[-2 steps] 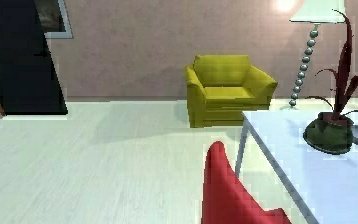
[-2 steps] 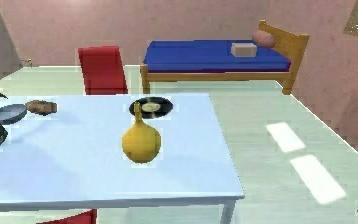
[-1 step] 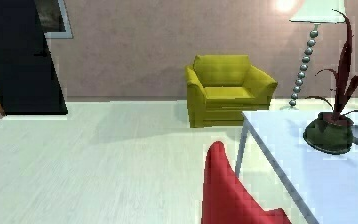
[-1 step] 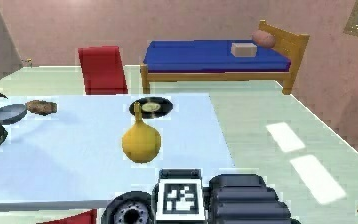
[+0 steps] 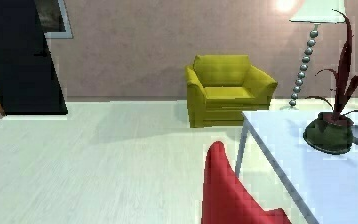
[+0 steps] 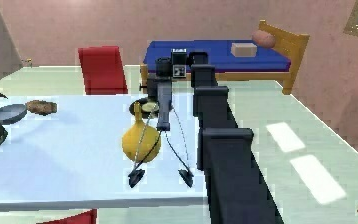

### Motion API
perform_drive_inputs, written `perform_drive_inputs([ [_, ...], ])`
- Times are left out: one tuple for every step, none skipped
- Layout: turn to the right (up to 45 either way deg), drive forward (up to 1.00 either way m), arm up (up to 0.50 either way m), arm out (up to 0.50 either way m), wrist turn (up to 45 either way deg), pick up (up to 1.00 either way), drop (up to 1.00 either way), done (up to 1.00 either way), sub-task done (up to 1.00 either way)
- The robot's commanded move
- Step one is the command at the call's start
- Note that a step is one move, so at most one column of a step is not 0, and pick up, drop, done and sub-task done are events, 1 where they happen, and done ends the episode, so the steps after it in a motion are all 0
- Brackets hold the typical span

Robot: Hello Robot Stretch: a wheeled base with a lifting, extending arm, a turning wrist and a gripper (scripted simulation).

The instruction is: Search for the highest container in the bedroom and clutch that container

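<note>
Though peering at the arm side view, cannot tell whether the fingers (image 6: 186,178) hold anything, but they are set wide open. Find the yellow vase (image 6: 143,145) upright on the white surface (image 6: 67,150), near its edge beside the arm (image 6: 227,150), behind the left thin finger; cannot say whether touching. Spot a dark bowl (image 6: 7,112) and a brown lump (image 6: 42,105) toward the surface's far left corner. Past that far edge, see a red chair (image 6: 104,68) and a blue bed (image 6: 217,55).

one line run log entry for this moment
gripper at yellow vessel on white table | hold: cannot tell | beyond: red chair, blue bed
</note>
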Motion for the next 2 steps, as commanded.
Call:
perform_drive_inputs([
  [0.0, 0.00, 0.00, 0.00, 45.0, 0.00, 0.00, 0.00, 0.00],
  [0.0, 0.00, 0.00, 0.00, 45.0, 0.00, 0.00, 0.00, 0.00],
])
